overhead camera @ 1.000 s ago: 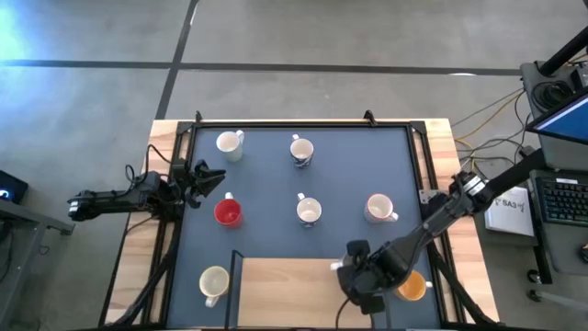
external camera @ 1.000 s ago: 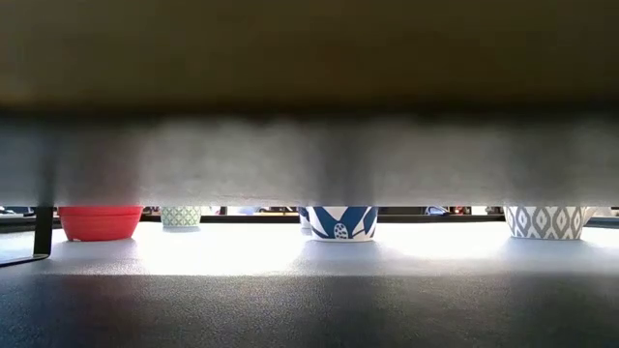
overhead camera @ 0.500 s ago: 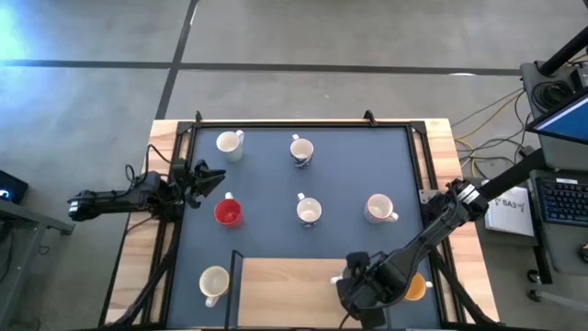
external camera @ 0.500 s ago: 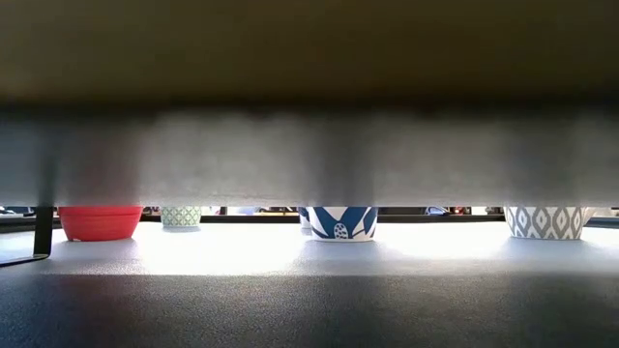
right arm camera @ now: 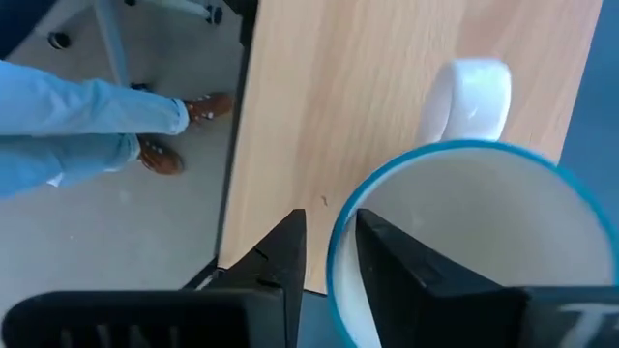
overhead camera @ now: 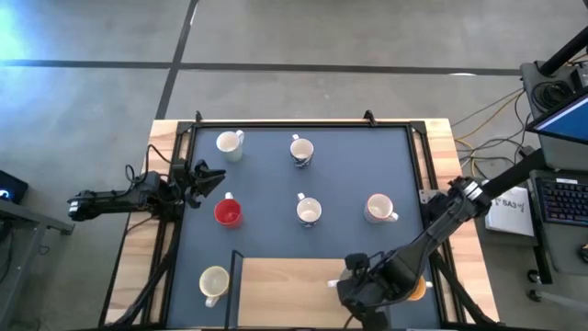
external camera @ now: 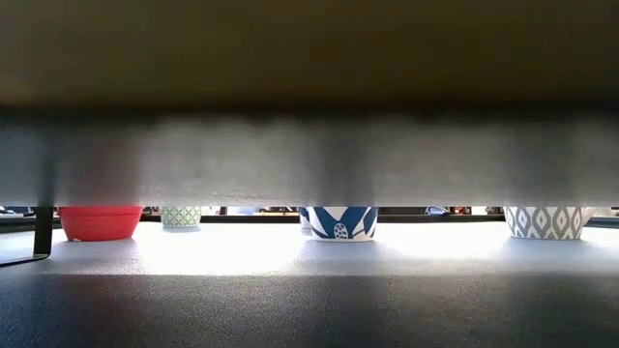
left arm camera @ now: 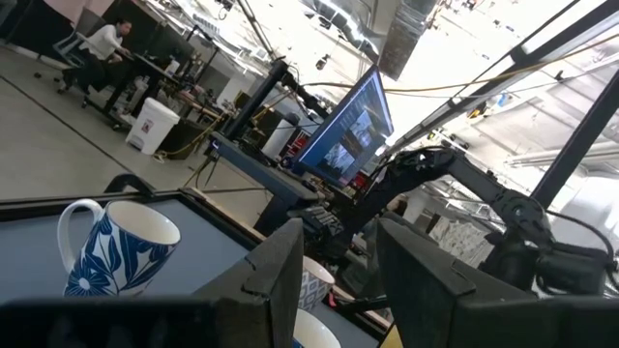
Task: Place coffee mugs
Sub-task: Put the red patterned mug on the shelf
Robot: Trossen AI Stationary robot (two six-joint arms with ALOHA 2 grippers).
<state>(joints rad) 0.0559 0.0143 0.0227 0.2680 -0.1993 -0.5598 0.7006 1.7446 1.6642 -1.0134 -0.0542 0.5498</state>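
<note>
In the high view several mugs stand on the dark mat: white ones point(overhead camera: 228, 143), point(overhead camera: 301, 150), point(overhead camera: 308, 211), point(overhead camera: 378, 209), a red one point(overhead camera: 227, 213) and a pale yellow one point(overhead camera: 213, 280). An orange mug point(overhead camera: 419, 289) shows partly behind the right arm. My right gripper point(overhead camera: 356, 287) is over the wooden board point(overhead camera: 285, 285) at the near edge, part open astride the wall of a white mug with a teal rim point(right arm camera: 464, 242), which the high view hides under the gripper. My left gripper point(overhead camera: 209, 176) waits open at the mat's left edge, near the red mug. My right gripper is loosely astride the teal-rimmed mug's rim point(right arm camera: 336, 253), not holding it, about a quarter turn from the white handle point(right arm camera: 472, 92). One finger point(right arm camera: 286, 261) is outside the wall and the other point(right arm camera: 397, 275) inside the cup. It comes from above, pointing down. Whether the mug's base touches the board, I cannot tell.
A black frame point(overhead camera: 303, 123) borders the mat. The low view shows only mug bases under a dark blurred bar: red point(external camera: 100, 222), green-patterned point(external camera: 181, 216), blue-patterned point(external camera: 340, 221), grey-patterned point(external camera: 546, 221). A person's legs point(right arm camera: 87, 116) stand beyond the near edge. A blue-patterned mug point(left arm camera: 116, 246) shows ahead of the left gripper.
My right gripper has moved toward the table's near edge over the wooden board, and its arm now covers more of the orange mug. The left arm and the other mugs have kept still.
</note>
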